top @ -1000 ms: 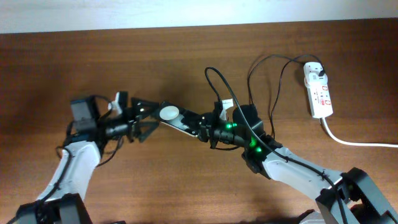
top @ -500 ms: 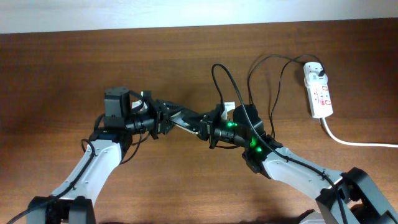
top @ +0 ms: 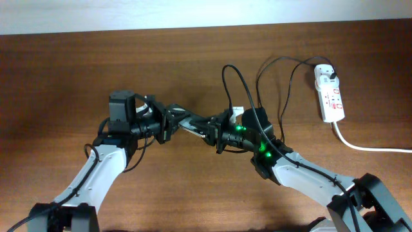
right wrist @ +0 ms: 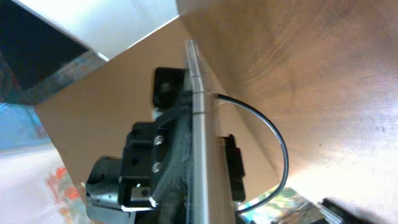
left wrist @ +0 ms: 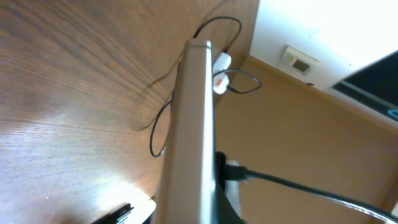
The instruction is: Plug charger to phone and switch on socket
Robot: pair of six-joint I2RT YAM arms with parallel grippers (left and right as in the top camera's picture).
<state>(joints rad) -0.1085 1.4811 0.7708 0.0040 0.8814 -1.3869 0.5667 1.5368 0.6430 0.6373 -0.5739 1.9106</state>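
The brown wooden counter (top: 77,71) filled the overhead view, and the left arm (top: 96,169) and right arm (top: 302,174) reached in from the near edge to meet close to its middle. The socket (top: 331,96) lay flat at the far right, well apart from both arms, red marks on its face and its thick white cord (top: 367,147) trailing off to the right. Between the two arms the phone (top: 192,124) was held off the counter and turned on edge, so that each wrist camera saw it only as a narrow silver strip (left wrist: 189,124) (right wrist: 198,143). The left pincer (top: 168,124) was clenched on the phone's left end, with black parts showing on either side of the strip in the right wrist view. The right pincer (top: 215,135) sat at the phone's other end, but whether it was clenched or released could not be told from the dark clutter there. The charger (top: 238,80) curved beyond the right arm and ran back towards its white plug adapter (top: 327,72) at the far end of the socket. In the right wrist view a black cable curved in to the phone's edge, though whether it was the charger's, with its tip seated there, or another that only passed behind could not be told.
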